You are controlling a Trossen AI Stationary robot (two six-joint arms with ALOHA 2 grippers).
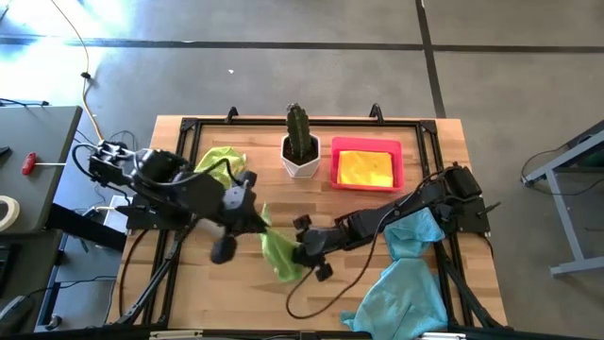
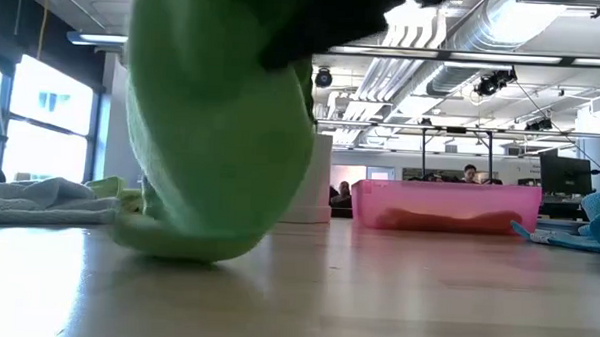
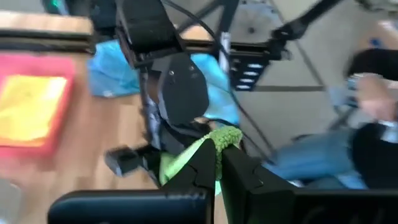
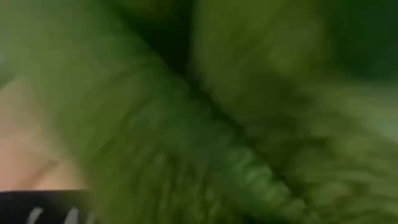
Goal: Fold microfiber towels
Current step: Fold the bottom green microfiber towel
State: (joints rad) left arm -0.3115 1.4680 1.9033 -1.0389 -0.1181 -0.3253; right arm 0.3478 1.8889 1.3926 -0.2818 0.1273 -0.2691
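A lime green microfiber towel (image 1: 281,253) hangs in the middle of the table from my left gripper (image 1: 261,220), which is shut on it. My right gripper (image 1: 311,248) reaches in from the right, its fingers spread on either side of the towel's right part. In the right wrist view green cloth (image 4: 236,124) fills the picture. A second lime green towel (image 1: 219,161) lies at the back left. A yellow towel (image 1: 366,168) lies in the pink tray (image 1: 396,181). Light blue towels (image 1: 404,283) lie at the right front. My left gripper pinches a bunched upper part of the lime green towel (image 3: 221,138) between its two fingers (image 3: 199,167), slanting down from the table's left. The towel hangs below the fingers, and its lower end (image 2: 192,247) rests on the table. My right gripper touches the towel.
A cactus in a white pot (image 1: 301,151) stands at the back middle, next to the pink tray. A black cable (image 1: 326,304) loops over the table's front. A pale cloth (image 2: 39,201) lies at the left in the low view. Bare wood (image 1: 226,293) shows at the front left.
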